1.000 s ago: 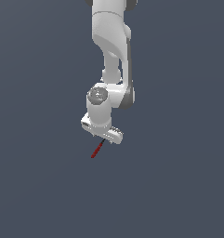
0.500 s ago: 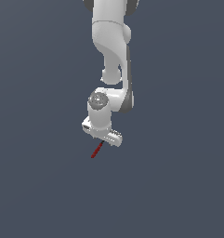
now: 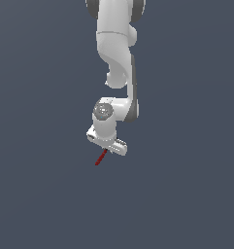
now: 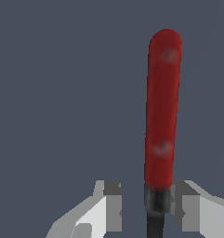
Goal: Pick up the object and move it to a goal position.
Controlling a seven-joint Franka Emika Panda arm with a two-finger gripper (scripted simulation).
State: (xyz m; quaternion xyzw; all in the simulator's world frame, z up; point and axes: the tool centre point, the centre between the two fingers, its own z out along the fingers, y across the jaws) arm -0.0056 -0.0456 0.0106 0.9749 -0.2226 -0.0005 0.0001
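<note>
The object is a thin rod with a red shaft [image 3: 100, 158] and lies on the dark grey floor. It sticks out from under my white gripper [image 3: 108, 147] toward the exterior view's left. In the wrist view the red shaft [image 4: 162, 107] runs away from the camera and its black collar sits between my two fingers. One finger [image 4: 185, 204] is close beside the collar. The other finger [image 4: 108, 204] stands apart from it with a visible gap. My gripper [image 4: 147, 207] is open around the collar, low over the floor.
The plain dark grey floor [image 3: 186, 194] surrounds the arm on all sides. No other objects, containers or goal marker show in either view.
The arm has lowered, bringing the gripper down closer over the rod's collar. The rod itself has stayed in the same place.
</note>
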